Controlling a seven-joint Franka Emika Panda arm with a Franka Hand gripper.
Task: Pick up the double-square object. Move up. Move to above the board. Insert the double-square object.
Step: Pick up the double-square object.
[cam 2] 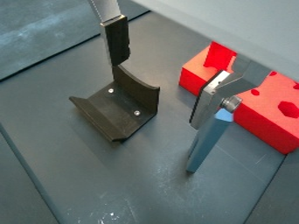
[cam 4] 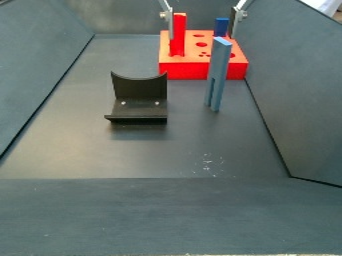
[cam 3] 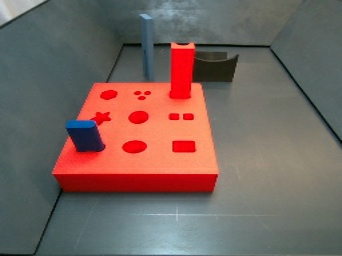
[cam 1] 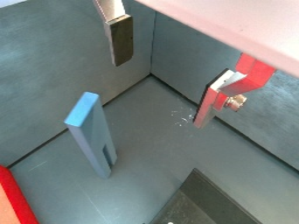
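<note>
— So, anything picked up yet?
— No. The gripper hangs spread and empty above; the double-square object stands on the floor near the board.

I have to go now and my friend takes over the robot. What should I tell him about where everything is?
Pincer: open, holding nothing, up above the floor near the post; nothing sits between its fingers in both wrist views.
Double-square object: stands upright on the grey floor, beside the board, not touched yet.
Board: flat on the floor; a red pillar and a dark-blue block already stand in it.
Fixture: on the floor, apart from the post.
Done: nothing yet.
Left: grip the post, lift, carry over the board, insert.
</note>
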